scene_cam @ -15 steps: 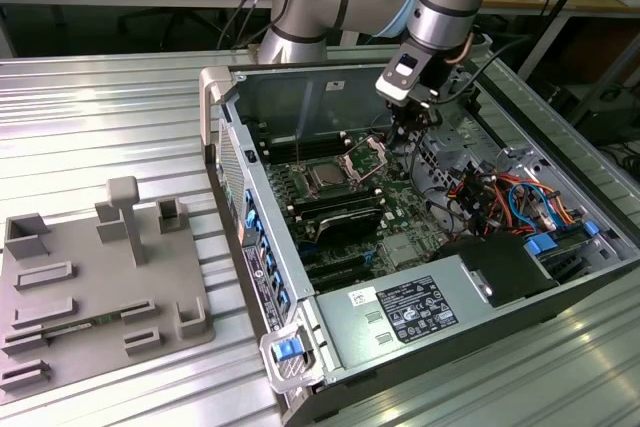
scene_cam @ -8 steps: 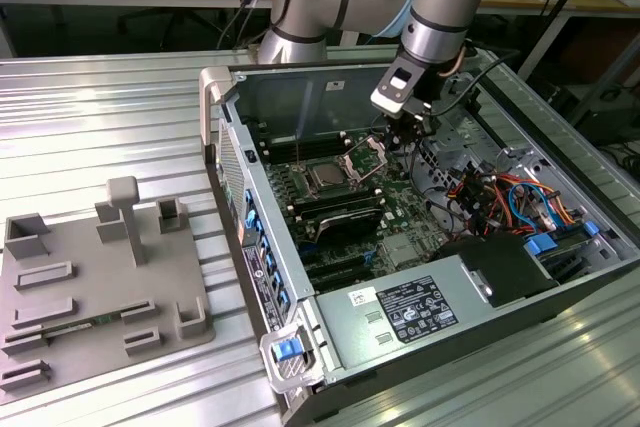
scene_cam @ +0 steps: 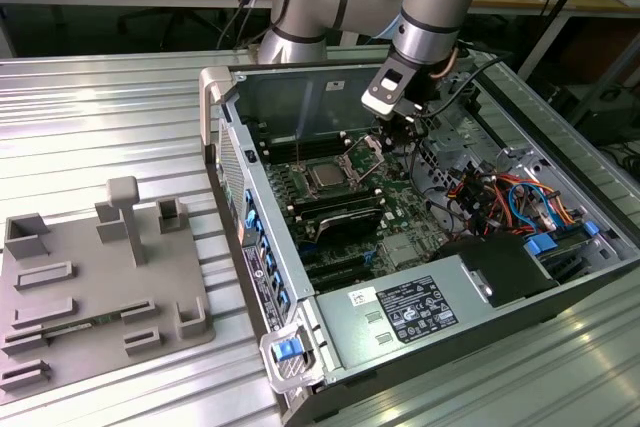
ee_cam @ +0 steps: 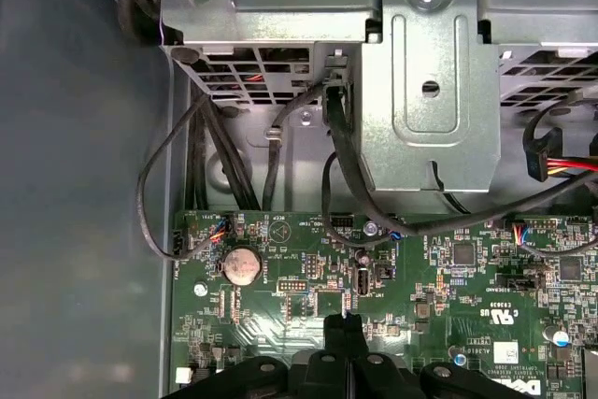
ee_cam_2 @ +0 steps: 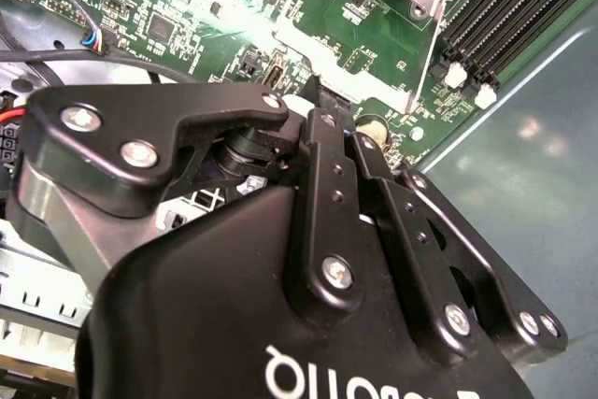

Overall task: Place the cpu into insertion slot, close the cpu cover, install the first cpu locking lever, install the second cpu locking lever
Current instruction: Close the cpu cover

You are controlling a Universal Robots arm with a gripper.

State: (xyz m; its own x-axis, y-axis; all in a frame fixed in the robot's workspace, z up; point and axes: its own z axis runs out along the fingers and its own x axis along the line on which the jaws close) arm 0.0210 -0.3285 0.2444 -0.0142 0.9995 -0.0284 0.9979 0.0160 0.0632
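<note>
— Exterior view first: where is the cpu point(scene_cam: 326, 176)?
— It's a flat, silver-grey square lying in the insertion slot point(scene_cam: 311, 185) on the green motherboard point(scene_cam: 395, 202), inside the open computer case point(scene_cam: 262, 247). The cpu cover point(scene_cam: 364, 153) stands tilted up just beside it.
— And the gripper point(scene_cam: 393, 137)?
— Close by the raised cover; I can't tell whether it touches. In the first wrist view its fingertips point(ee_cam: 334, 335) are pressed together with nothing between them, near a coin battery point(ee_cam: 241, 265).

Green circuit board point(ee_cam: 420, 277) with fine white print; black gripper point(ee_cam: 344, 326) and black cables point(ee_cam: 334, 137). Grey arm point(scene_cam: 430, 7) with light-blue caps, silver-grey chip point(scene_cam: 327, 176), ribbed silver table point(scene_cam: 100, 117). Wires point(scene_cam: 478, 194) in red, orange and blue.
</note>
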